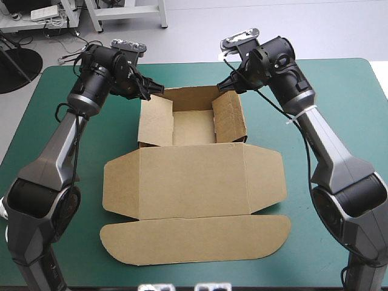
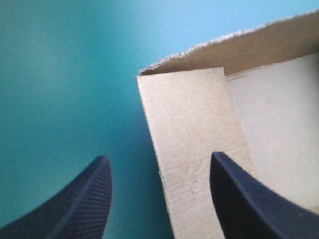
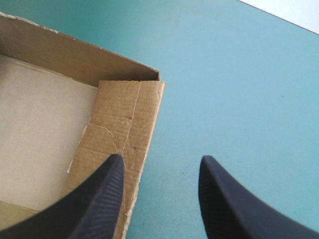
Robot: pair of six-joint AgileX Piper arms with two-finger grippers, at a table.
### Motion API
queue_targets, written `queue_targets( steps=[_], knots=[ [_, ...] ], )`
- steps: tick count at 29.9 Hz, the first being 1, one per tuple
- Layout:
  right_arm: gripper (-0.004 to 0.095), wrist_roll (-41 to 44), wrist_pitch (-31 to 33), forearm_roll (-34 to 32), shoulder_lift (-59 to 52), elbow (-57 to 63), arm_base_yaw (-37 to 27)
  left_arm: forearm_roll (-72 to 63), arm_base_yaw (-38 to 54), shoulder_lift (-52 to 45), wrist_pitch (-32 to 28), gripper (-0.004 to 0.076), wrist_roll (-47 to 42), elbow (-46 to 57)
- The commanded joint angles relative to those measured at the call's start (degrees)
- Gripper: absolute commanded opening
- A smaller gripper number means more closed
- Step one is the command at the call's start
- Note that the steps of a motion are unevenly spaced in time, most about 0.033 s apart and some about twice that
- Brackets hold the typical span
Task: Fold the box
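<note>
High view is showing the box [image 1: 193, 130] lying mid-table on the cover [image 1: 339, 85] — its tray half toward the far edge with walls raised, and the lid [image 1: 194, 182] lying flat toward the near edge. The left gripper [image 1: 154, 89] is hovering at the tray's far-left corner and the right gripper [image 1: 225, 85] at the far-right one. Both are standing released, fingers apart, gripping nothing.

In the wrist views, the left wall [image 2: 192, 149] is sitting between the left fingers, close to the inner one. The right wall [image 3: 124, 134] is lying partly under the right gripper's inner finger, with the outer finger over bare cover.

From above, both side walls are showing their broad faces, so they are probably leaning rather than standing square. A pinch landing off-centre could be creasing the board or shoving a wall down into the tray. Nothing is pinning the box — one arm pushing ahead of the other risks sliding or twisting the whole sheet. The walls are looking untucked, so they may be springing back once let go.
</note>
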Motion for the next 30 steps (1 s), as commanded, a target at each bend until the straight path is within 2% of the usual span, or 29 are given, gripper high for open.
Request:
queue_targets(
  steps=[1,4,7,10,17,23,30],
  knots=[
    [0.0437,1.6,-0.2,0.7,-5.1,-1.4,0.1,-1.0,-0.2,-6.3,2.4,0.0412,-0.3,-2.4],
    [0.0417,2.7,-0.2,6.1,-5.3,-0.7,-1.0,-2.3,-0.2,-9.9,2.4,0.0333,0.4,-2.4],
    [0.0413,2.8,-0.2,10.1,-4.8,2.2,-3.6,-2.5,-0.2,-15.1,2.4,0.0178,2.5,-2.4],
    [0.0413,2.9,-0.2,14.0,-4.1,6.2,-6.9,-2.4,-0.2,-20.5,2.4,-0.0008,3.8,-2.1],
    [0.0413,-2.5,-0.3,27.8,-0.6,8.9,-13.1,-3.1,-0.2,-32.1,2.4,-0.001,7.2,5.5],
    [0.0413,-5.3,-1.1,30.8,2.2,8.9,-13.0,-1.3,-0.2,-41.7,1.5,-0.001,7.6,20.9],
    [0.0413,-8.2,-0.3,33.9,6.2,9.4,-13.0,-0.5,-0.2,-53.8,-3.2,-0.001,7.4,41.8]
  ],
)
